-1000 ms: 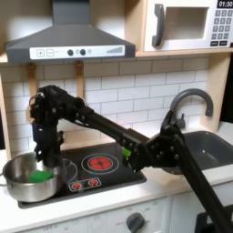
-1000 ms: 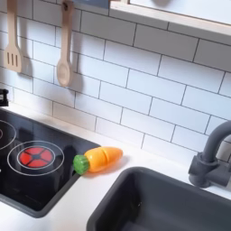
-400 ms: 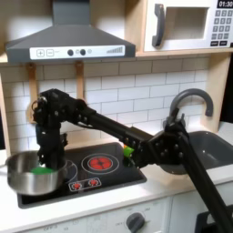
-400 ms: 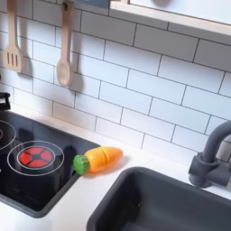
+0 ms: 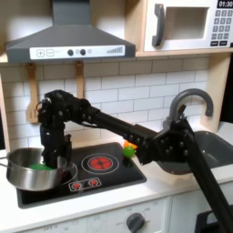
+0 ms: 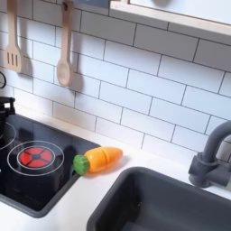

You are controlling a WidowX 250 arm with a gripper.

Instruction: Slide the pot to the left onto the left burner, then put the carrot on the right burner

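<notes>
In the first exterior view the steel pot [image 5: 27, 174] sits at the cooktop's left end and covers the left burner. My gripper [image 5: 52, 162] reaches down at the pot's right rim and is wide open. A green piece [image 5: 42, 168] lies inside the pot. The right burner [image 5: 98, 164] is bare, and it also shows in the second exterior view as the right burner [image 6: 34, 156]. The carrot [image 6: 99, 159] lies on the white counter between cooktop and sink. In the first exterior view the carrot [image 5: 130, 146] peeks out behind my arm.
The dark sink [image 6: 162, 203] and its faucet [image 6: 212, 162] are on the second exterior view's right. A wooden spoon [image 6: 63, 59] and a spatula [image 6: 13, 45] hang on the tiled wall. My arm [image 5: 159, 146] crosses above the counter beside the cooktop's right end.
The pot and my gripper have shifted together slightly to the right in the first exterior view. The carrot has not moved.
</notes>
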